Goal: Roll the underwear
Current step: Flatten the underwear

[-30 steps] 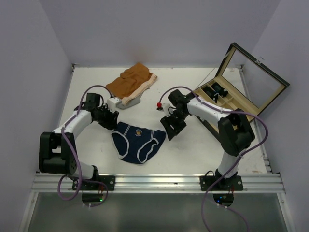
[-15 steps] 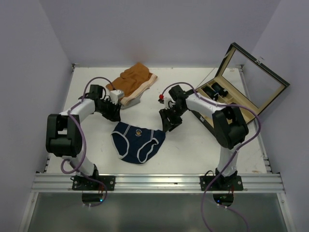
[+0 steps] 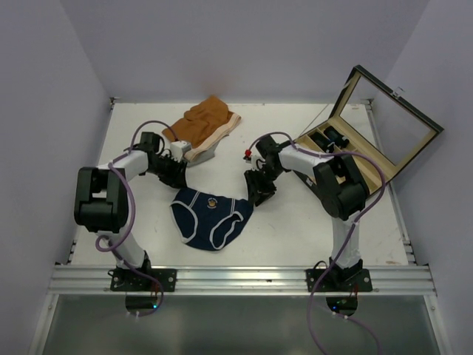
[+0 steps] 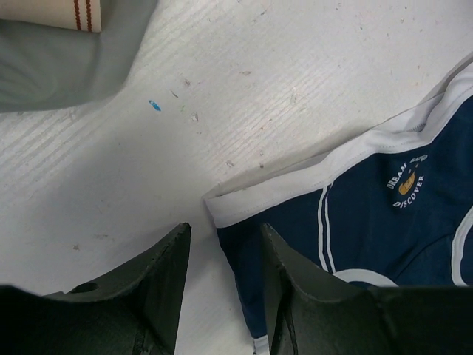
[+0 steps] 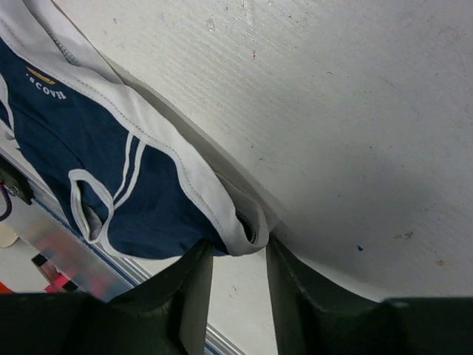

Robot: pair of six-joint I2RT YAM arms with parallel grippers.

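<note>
We see the underwear (image 3: 212,217) lying flat and unrolled on the white counter (image 3: 295,229), near the front edge and midway between the two arms. It is navy with white trim, its waistband toward the back of the counter, and a small round logo (image 4: 406,181) sits just below that band.

The left tool (image 3: 174,175) is down at the waistband's left corner. In the left wrist view its fingers (image 4: 159,288) stand apart. One is over bare counter and the other over navy cloth, and the white corner of the band lies in the mouth of the gap. The cloth is not pinched.

The right tool (image 3: 259,192) is at the opposite corner of the waistband. In the right wrist view its fingers (image 5: 295,303) are also spread, with bare counter showing between them. The folded white corner of the band rests right at their tips, and we see no clamp on it.

Behind the left tool lies a grey garment (image 3: 205,155), with orange-brown shorts (image 3: 201,120) on top of it toward the back wall. A wooden box (image 3: 347,151) stands open at the right side of the counter, its glazed lid raised, well apart from the underwear. Dark items lie in its compartments, too small for us to name.
</note>
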